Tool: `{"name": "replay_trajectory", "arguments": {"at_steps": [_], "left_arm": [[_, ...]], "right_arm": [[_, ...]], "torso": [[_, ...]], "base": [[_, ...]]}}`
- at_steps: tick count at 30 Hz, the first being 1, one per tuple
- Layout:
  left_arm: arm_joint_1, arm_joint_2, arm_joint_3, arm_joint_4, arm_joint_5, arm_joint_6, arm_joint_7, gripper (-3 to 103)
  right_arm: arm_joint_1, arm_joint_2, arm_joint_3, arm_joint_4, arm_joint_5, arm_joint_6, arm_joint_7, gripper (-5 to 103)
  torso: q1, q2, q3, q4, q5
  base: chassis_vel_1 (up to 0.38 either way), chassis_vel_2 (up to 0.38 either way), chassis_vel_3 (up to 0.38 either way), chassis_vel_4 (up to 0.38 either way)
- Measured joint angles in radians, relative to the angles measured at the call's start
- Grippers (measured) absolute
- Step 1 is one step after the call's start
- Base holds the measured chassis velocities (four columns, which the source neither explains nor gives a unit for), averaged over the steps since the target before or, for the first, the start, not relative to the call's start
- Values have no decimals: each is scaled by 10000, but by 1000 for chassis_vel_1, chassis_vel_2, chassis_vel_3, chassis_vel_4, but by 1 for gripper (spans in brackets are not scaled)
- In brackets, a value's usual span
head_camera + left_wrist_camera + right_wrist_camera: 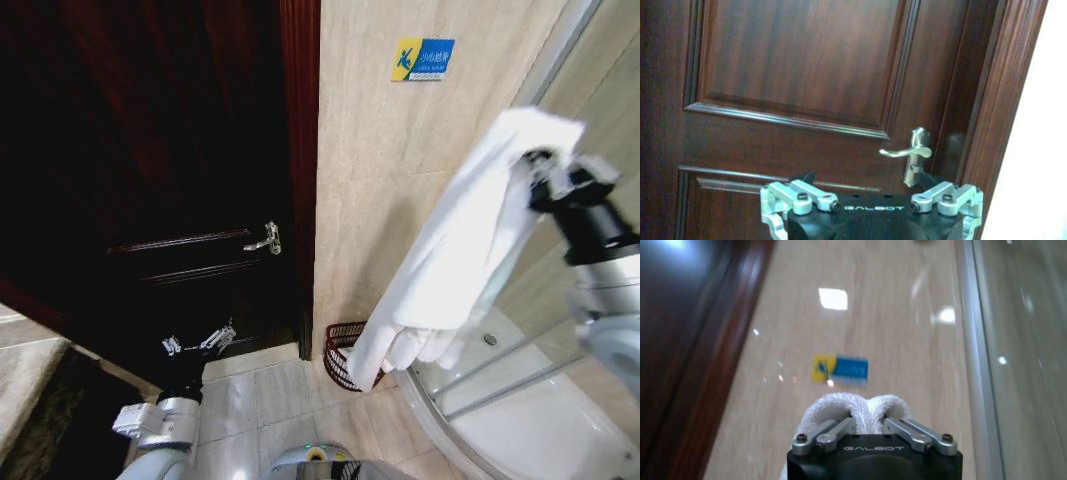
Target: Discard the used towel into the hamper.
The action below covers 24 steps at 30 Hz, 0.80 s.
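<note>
White towel (470, 250), pinched in the closed jaws of the raised right gripper (535, 165), hanging above the reddish-brown wire hamper (345, 355) on the floor against the tiled wall; left gripper (200, 342) low before the dark door, jaws spread, empty.

Small dark reddish-brown wire hamper (345, 352) stands on floor against beige tiled wall (400, 140), top open. Long white terry towel (450, 250) hangs from raised right gripper (535, 170), its lower end covering the hamper's right rim. Curved glass shower enclosure (520, 350) close on right; dark wooden door (150, 150) on left.
</note>
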Motion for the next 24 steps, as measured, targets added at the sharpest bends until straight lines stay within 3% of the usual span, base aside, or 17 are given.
{"name": "replay_trajectory", "arguments": {"at_steps": [2, 4, 7, 11, 24], "left_arm": [[-1, 0, 0, 0, 0, 0, 0, 100], [0, 0, 0, 0, 0, 0, 0, 100], [0, 2, 0, 0, 0, 0, 0, 100], [-1, 1, 0, 0, 0, 0, 0, 100], [0, 1, 0, 0, 0, 0, 0, 100]], "right_arm": [[330, 612, -666, 36, -322, -357, 14, 5], [711, 715, -888, 141, 43, -324, -258, 5], [1134, 25, -864, 129, 509, -199, -379, 5], [1350, -667, -786, -87, 650, -105, -393, 5], [1867, -915, -1052, -1158, 342, 190, -471, 5]], "torso": [[0, -1, 1, -3, 9], [1, -1, 1, 3, 6], [0, 0, -1, 3, -13], [1, 0, 0, 0, 1], [1, 0, 0, 0, 3]], "base": [[0, 0, 0, 0], [0, 0, 0, 0], [0, 0, 0, 0], [0, 0, 0, 0], [0, 0, 0, 0]]}}
